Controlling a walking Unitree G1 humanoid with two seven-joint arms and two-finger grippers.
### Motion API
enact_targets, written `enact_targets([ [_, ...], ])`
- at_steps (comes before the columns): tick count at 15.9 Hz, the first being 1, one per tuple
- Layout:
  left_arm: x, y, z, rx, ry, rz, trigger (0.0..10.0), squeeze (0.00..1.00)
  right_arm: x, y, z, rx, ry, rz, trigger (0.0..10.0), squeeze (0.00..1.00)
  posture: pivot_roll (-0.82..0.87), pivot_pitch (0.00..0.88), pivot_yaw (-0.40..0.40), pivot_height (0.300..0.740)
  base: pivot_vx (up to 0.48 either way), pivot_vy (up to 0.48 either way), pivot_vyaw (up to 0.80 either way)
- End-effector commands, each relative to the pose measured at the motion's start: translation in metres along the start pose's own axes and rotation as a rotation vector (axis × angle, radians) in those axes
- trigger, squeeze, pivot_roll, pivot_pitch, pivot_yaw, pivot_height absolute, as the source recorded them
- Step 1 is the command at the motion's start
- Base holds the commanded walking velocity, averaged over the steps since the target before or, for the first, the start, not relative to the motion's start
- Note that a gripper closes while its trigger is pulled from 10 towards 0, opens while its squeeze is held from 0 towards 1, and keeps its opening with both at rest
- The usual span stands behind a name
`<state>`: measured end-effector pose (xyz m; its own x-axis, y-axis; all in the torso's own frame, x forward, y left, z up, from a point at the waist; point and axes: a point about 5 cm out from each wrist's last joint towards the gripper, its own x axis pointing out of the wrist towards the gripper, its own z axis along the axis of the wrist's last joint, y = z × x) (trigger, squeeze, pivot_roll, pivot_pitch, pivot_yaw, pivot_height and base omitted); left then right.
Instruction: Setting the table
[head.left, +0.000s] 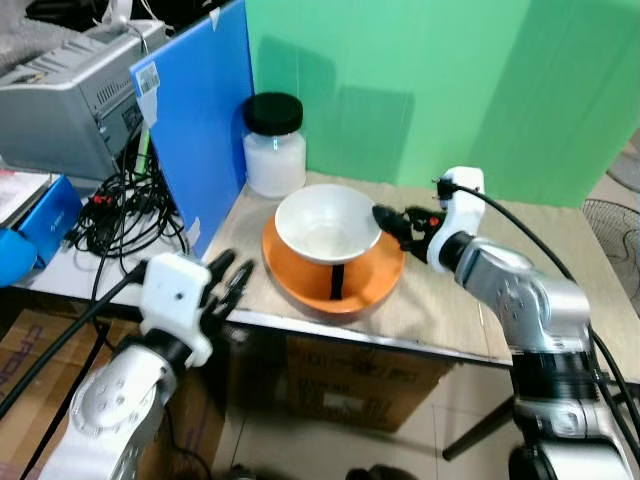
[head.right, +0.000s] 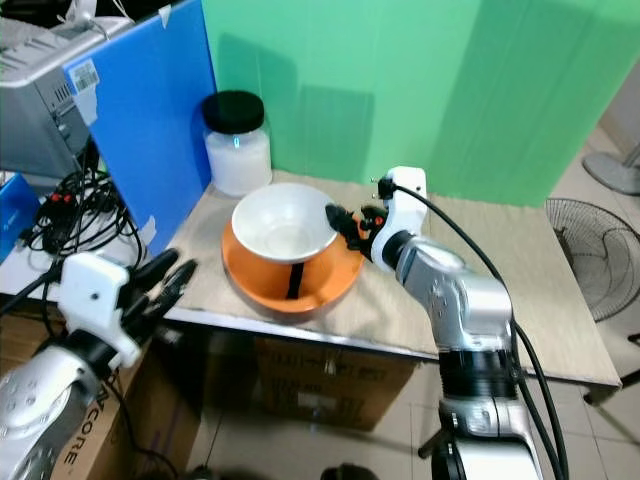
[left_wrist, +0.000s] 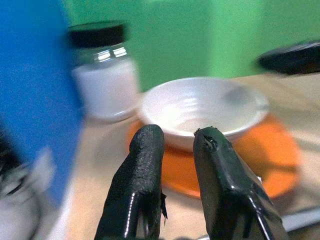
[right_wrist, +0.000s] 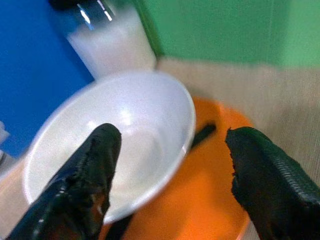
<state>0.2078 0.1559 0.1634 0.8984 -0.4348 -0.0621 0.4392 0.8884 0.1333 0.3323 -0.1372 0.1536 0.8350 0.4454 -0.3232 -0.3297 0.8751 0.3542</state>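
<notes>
A white bowl (head.left: 327, 224) rests in an orange bowl-shaped plate (head.left: 350, 284) near the table's front edge. A black utensil (head.left: 337, 281) lies on the orange plate under the white bowl. My right gripper (head.left: 394, 224) stands open just right of the white bowl's rim, one finger (right_wrist: 90, 175) over the bowl and the other (right_wrist: 270, 175) outside it. My left gripper (head.left: 232, 281) hangs shut off the table's front left corner, pointing toward the bowls, apart from them.
A jar (head.left: 274, 143) with a black lid stands behind the bowls. A blue board (head.left: 200, 110) leans at the table's left edge, with cables (head.left: 120, 210) and a printer (head.left: 70, 100) beyond. A green screen (head.left: 450, 80) backs the table. A fan (head.left: 612, 225) stands at right.
</notes>
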Motion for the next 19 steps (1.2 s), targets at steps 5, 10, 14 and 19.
enact_targets([
  [5,0.010,-0.010,0.003,0.023,0.028,-0.214,10.0,0.00,0.015,-0.007,-0.002,0.060,0.122,-0.065,10.0,1.00,0.00,0.043,-0.038,0.740,0.000,0.000,0.00],
  [10,0.009,-0.015,0.000,0.003,0.039,-0.241,10.0,0.00,0.015,-0.012,-0.009,0.102,0.210,-0.100,10.0,0.00,-0.02,0.071,-0.038,0.740,0.000,0.000,0.00],
  [14,0.007,-0.019,-0.001,-0.010,0.045,-0.244,10.0,0.00,0.015,-0.006,-0.009,0.264,0.200,-0.051,5.7,0.00,-0.03,0.094,-0.039,0.740,0.000,0.000,0.00],
  [19,0.005,-0.018,-0.005,-0.008,0.067,-0.232,10.0,0.00,0.024,0.009,-0.010,0.315,0.227,0.000,1.3,0.00,-0.03,0.106,-0.053,0.740,0.000,0.000,0.00],
])
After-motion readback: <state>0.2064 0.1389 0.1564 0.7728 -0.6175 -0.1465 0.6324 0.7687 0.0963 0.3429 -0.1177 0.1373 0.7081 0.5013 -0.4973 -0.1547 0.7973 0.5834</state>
